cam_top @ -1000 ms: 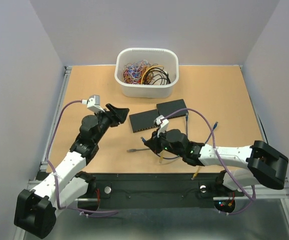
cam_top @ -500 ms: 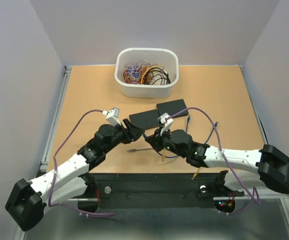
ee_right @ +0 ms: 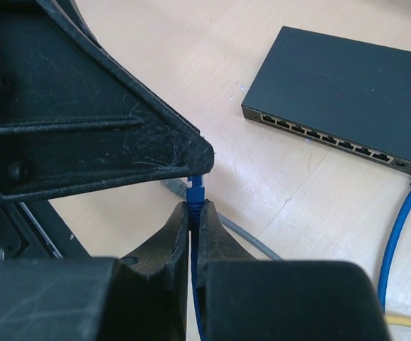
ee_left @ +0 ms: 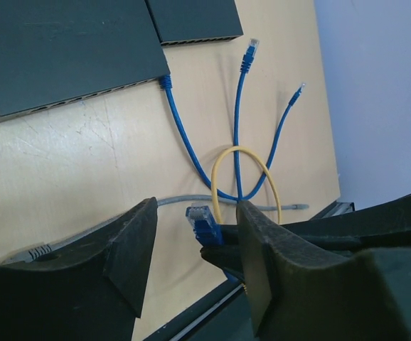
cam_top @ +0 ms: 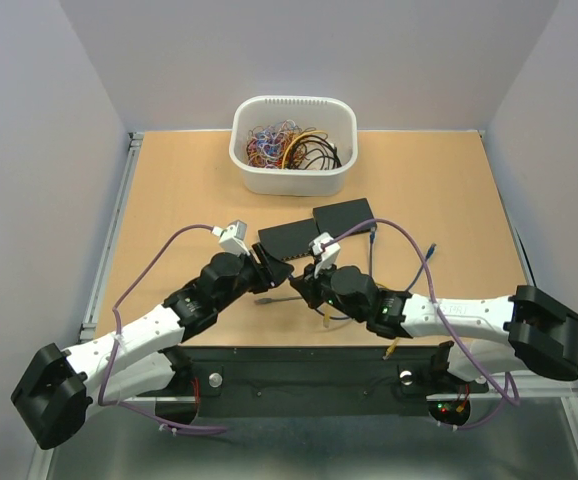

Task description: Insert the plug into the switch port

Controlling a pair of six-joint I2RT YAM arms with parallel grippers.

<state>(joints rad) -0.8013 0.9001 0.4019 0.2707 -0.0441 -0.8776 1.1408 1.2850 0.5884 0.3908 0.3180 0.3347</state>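
My right gripper (ee_right: 195,213) is shut on a blue cable's connector (ee_right: 196,193), held up off the table, not on the yellow cable. My left gripper (ee_left: 195,241) is open, with the blue connector (ee_left: 202,224) between its jaws and touching neither. In the top view both grippers, left (cam_top: 269,272) and right (cam_top: 304,286), meet just in front of the near black switch (cam_top: 289,240). Its port row (ee_right: 326,135) faces me. The yellow cable (ee_left: 239,148) lies looped on the table. I cannot make out its clear plug.
A second black switch (cam_top: 344,215) lies behind the first. A blue cable's end lies by the near switch's corner. A grey cable (ee_left: 184,200) crosses the table under the grippers. A white bin of cables (cam_top: 292,145) stands at the back.
My left arm has swung in from the left, and its open jaws now straddle the blue connector. My right gripper has shifted slightly left, still holding that connector.
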